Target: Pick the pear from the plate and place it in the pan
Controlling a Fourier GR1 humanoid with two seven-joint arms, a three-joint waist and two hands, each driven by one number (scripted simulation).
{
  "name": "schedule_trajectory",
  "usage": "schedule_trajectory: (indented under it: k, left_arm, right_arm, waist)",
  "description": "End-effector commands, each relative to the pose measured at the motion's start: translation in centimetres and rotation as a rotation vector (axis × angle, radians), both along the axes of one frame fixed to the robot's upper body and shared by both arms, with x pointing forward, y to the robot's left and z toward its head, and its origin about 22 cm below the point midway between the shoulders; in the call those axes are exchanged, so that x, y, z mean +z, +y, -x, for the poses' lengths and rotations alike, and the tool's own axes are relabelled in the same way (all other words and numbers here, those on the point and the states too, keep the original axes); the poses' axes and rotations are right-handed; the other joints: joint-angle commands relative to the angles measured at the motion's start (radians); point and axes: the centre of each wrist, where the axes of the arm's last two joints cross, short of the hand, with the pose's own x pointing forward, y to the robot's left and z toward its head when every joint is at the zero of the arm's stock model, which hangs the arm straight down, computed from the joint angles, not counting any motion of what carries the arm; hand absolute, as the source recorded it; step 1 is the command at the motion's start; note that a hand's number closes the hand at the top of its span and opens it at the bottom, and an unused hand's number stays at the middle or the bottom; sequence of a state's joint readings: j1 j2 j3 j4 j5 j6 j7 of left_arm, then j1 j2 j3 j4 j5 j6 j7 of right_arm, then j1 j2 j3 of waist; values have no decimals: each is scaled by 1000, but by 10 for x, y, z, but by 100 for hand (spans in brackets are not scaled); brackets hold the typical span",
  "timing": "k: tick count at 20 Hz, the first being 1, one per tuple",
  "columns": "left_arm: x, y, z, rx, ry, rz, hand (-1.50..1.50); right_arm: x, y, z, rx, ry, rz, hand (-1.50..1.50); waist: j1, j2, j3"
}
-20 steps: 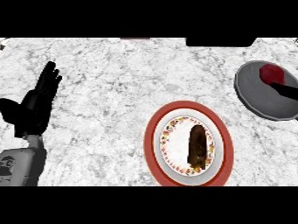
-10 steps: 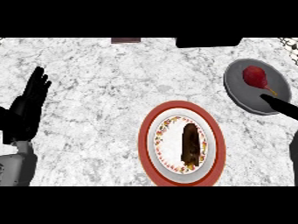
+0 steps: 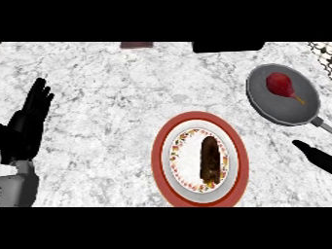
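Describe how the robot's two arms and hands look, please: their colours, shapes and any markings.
The left hand is matte black, with slim, tapering fingers and a thicker thumb. Its forearm is a grey, rounded casing with a small dark marking near the picture's edge. Of the right hand only black, elongated fingers show; its forearm is barely visible. No cables appear.

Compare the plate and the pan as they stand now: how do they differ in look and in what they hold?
The plate is white with a red rim and flowered band; the pan is plain grey with a handle. The plate holds only a dark brown patch; the pan holds the red pear. Both are round and rest on the marble counter.
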State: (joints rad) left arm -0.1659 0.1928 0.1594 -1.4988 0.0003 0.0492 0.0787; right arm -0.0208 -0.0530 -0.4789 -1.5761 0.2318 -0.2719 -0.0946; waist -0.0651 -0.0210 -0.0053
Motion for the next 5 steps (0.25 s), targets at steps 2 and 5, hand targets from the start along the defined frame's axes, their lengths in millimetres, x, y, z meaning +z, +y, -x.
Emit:
schedule_trajectory:
  k: [2,5]
  left_arm:
    - [-1,-6,3,-29,-16,14,0]
    - [4,-18,0,-55,-23,6,0]
  right_arm:
    - [33,22,72,10,32,-18,-150]
    - [51,39,90,-44,38,25,-150]
  waist:
    - [24,10,3]
    - [51,18,4]
